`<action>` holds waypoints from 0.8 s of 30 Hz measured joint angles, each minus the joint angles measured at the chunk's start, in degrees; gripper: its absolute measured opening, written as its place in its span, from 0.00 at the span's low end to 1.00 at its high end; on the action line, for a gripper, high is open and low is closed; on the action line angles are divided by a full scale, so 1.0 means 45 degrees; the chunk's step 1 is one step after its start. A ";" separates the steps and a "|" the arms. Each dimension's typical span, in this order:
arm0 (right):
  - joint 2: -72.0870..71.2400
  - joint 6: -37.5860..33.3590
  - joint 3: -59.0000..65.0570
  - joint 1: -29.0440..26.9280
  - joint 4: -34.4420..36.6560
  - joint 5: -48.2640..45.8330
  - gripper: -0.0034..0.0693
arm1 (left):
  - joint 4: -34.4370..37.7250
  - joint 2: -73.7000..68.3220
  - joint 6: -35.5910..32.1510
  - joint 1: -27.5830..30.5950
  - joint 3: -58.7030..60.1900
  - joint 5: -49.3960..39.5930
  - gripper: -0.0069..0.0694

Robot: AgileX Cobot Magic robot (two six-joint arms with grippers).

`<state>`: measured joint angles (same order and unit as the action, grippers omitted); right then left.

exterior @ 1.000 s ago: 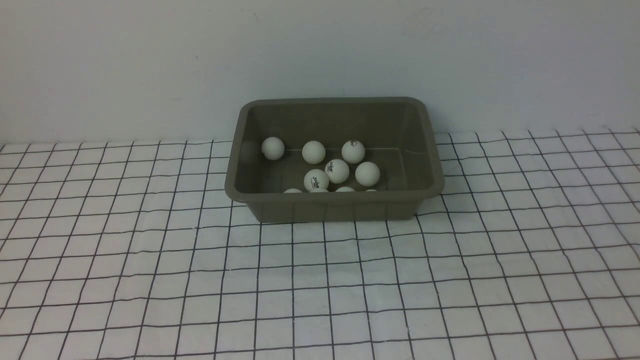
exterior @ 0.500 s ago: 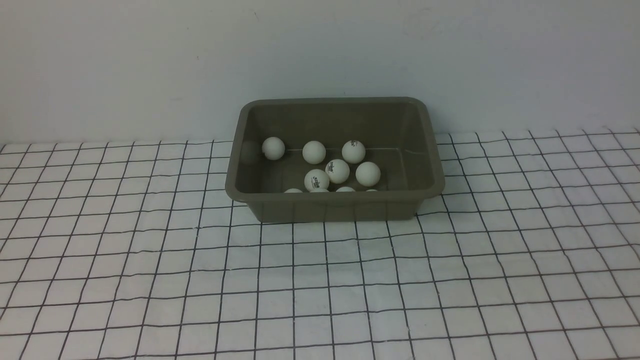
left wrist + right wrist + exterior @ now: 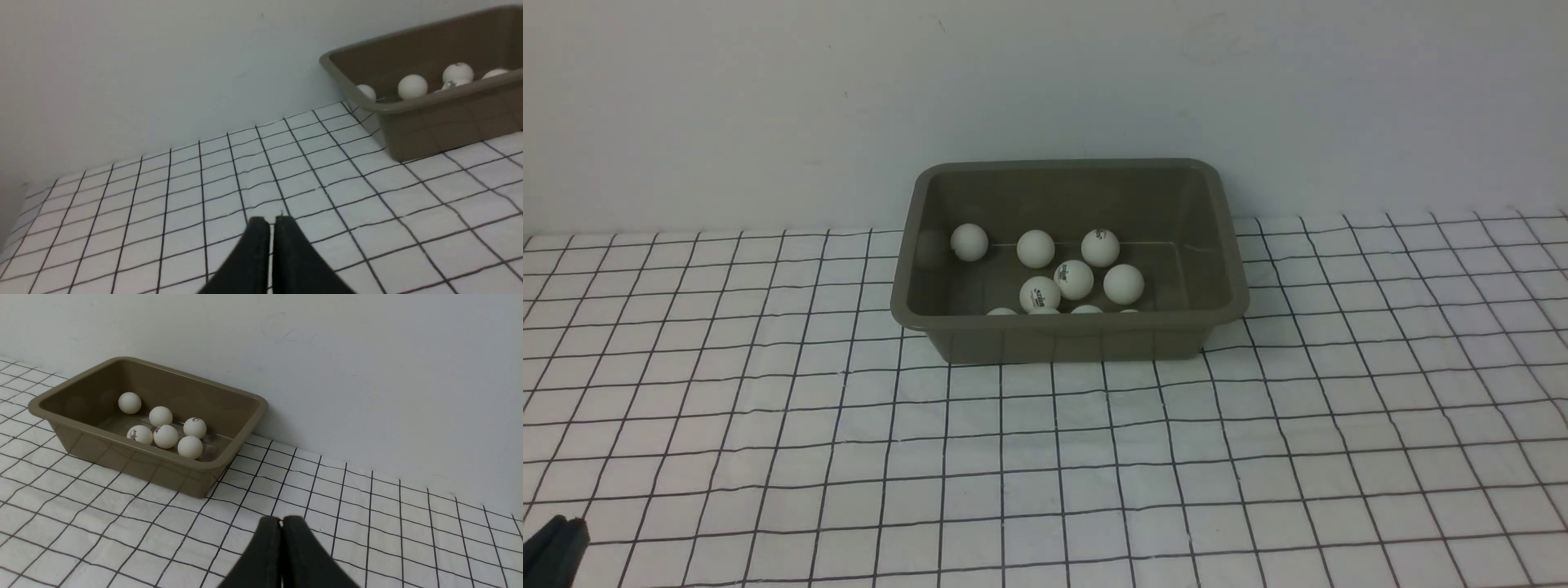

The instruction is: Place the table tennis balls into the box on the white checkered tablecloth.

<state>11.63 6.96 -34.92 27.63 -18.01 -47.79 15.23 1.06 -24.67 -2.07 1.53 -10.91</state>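
All table tennis balls we can see sit inside the box. We count six in full on its floor, plus four tops peeking over the near wall in the front view. None lie on the white checkered tablecloth in any view.

The box stands on the cloth, hard up against the wall behind it.

Left end effector: fingers pressed together, holding nothing, low over the cloth well short of the box and off to its left. The front view catches only a dark corner of it at the frame's lower left.

Right end effector: fingers pressed together, empty, over the cloth on the near right side of the box. It does not show in the front view.

Step in hand, as we read it: the loading looks finished and both arms sit clear of the box. We judge the task done or at its last check.

Next move calls for:
- confirming no ball lies on cloth outside the camera views; the far edges are not fully covered
- if one turns up, spreading the nearer end effector before descent, since both are clamped shut now
- otherwise parking both arms, keeping clear of the box rim so nothing gets knocked

Risk is low. The balls are light and roll easily, so a bump to the box could shift them.
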 joint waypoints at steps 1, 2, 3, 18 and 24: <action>0.0000 0.0000 0.0000 0.0000 0.0000 0.0000 0.02 | 0.0000 0.0000 0.0000 0.0158 0.0013 -0.0063 0.09; 0.0000 0.0000 0.0000 0.0000 0.0000 0.0000 0.02 | 0.0000 0.0000 0.0000 0.0473 0.0013 -0.0181 0.09; 0.0000 0.0000 0.0000 0.0000 0.0000 0.0000 0.02 | 0.0000 0.0000 0.0040 0.0718 0.0013 -0.0239 0.09; 0.0000 0.0000 0.0000 0.0000 0.0000 0.0000 0.02 | 0.0356 0.0000 0.1249 0.2200 -0.0020 -0.2735 0.09; 0.0000 0.0000 0.0000 0.0000 0.0000 0.0000 0.02 | 0.0464 0.0000 0.1249 0.2200 -0.0036 -0.2829 0.09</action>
<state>11.63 6.96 -34.92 27.63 -18.01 -47.79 17.32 1.06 -19.05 7.83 1.37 -23.64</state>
